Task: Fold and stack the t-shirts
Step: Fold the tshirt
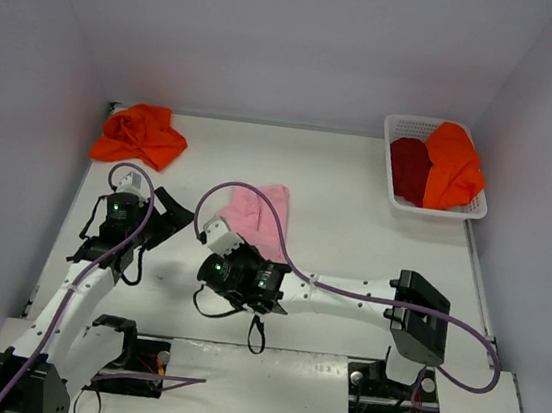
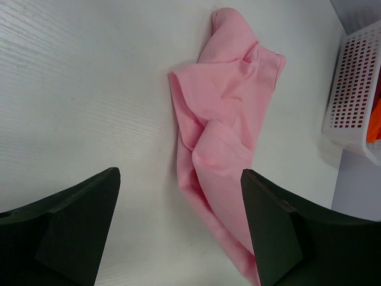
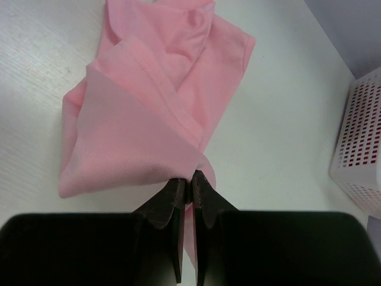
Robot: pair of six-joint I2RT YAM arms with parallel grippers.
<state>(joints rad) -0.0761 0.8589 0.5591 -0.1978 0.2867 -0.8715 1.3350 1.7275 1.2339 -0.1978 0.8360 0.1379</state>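
A light pink t-shirt (image 1: 263, 215) lies crumpled at the middle of the table, also seen in the left wrist view (image 2: 229, 113) and the right wrist view (image 3: 149, 101). My right gripper (image 1: 225, 228) (image 3: 191, 179) is shut on an edge of the pink cloth at its near left end, lifting a fold. My left gripper (image 1: 168, 218) (image 2: 180, 174) hangs open just left of the shirt, nothing between its fingers. One orange t-shirt (image 1: 139, 136) sits bunched at the back left. A dark red t-shirt (image 1: 408, 168) and another orange one (image 1: 453, 166) lie in the basket.
The white latticed basket (image 1: 435, 210) stands at the back right corner, its wall showing in the left wrist view (image 2: 351, 89) and the right wrist view (image 3: 363, 137). Pale walls enclose the table on three sides. The arm bases and cables sit along the near edge.
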